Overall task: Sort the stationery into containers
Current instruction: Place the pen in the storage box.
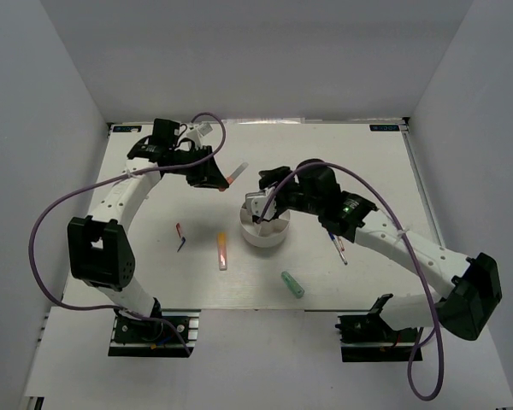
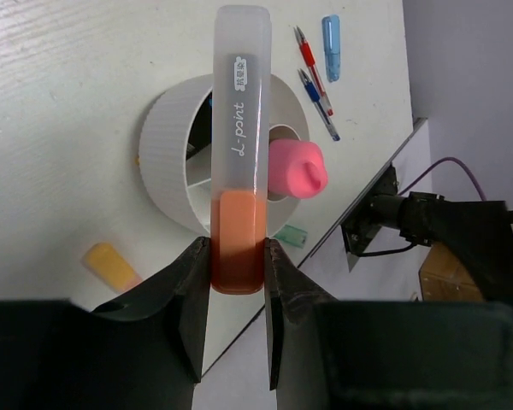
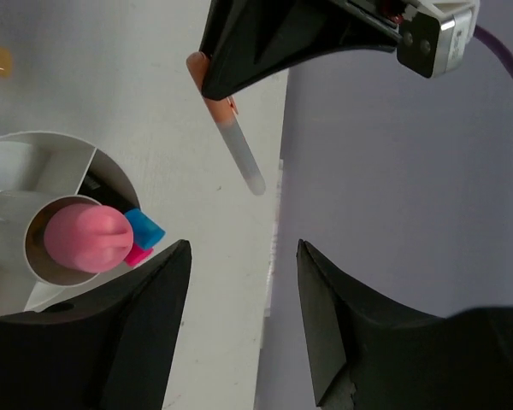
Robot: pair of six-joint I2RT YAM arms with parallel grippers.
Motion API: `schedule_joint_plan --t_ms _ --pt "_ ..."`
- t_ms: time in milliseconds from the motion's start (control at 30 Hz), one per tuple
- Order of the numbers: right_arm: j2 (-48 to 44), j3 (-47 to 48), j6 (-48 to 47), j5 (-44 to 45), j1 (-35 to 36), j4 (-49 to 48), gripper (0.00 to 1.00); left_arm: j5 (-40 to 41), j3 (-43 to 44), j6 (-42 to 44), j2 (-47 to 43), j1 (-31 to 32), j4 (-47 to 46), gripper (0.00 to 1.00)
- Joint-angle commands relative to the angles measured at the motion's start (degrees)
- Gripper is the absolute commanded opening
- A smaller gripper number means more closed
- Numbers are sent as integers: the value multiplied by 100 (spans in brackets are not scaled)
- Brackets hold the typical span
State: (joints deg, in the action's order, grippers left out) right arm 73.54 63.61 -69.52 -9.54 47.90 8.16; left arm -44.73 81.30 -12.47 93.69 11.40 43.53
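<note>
My left gripper (image 1: 215,177) (image 2: 238,248) is shut on the orange end of an orange highlighter (image 1: 232,176) (image 2: 239,162) with a clear cap, held in the air to the back left of the white cup (image 1: 263,231) (image 2: 167,145). A pink highlighter (image 2: 295,168) (image 3: 85,239) stands in the cup's central well. A blue piece (image 3: 144,229) and a pink piece (image 3: 137,254) sit in an outer compartment. My right gripper (image 1: 261,207) (image 3: 244,256) is open and empty, well above the cup's back rim (image 3: 68,141). The held highlighter also shows in the right wrist view (image 3: 238,149).
On the table lie an orange highlighter (image 1: 222,251) (image 2: 111,263), a mint-green highlighter (image 1: 292,284) (image 2: 291,235), thin red and blue pens (image 1: 180,237) left of the cup, and a red pen (image 2: 312,60), a blue pen (image 2: 318,104) and a blue highlighter (image 2: 331,43) under my right arm.
</note>
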Motion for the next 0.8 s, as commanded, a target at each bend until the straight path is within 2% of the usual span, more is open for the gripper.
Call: schedule_joint_plan --t_ms 0,167,233,267,300,467,767 --pt "116 -112 -449 383 184 -745 58 -281 -61 -282 -465 3 -2 0" --pt "240 -498 -738 549 474 -1350 58 -607 -149 -256 -623 3 -46 0" --pt "249 -849 -1115 804 545 -1921 61 -590 -167 -177 -685 3 -29 0" --pt "310 -1199 -1326 1127 641 -2637 62 -572 -175 -125 -746 3 -2 0" --pt "362 -1298 -1371 1278 685 -2932 63 -563 -202 -107 -799 3 6 0" --pt "766 -1387 -1643 2209 984 -4161 63 -309 -298 60 -1098 3 -37 0" --pt "1049 -1290 -1811 2940 1318 -4841 62 298 -369 87 -1388 108 -108 0"
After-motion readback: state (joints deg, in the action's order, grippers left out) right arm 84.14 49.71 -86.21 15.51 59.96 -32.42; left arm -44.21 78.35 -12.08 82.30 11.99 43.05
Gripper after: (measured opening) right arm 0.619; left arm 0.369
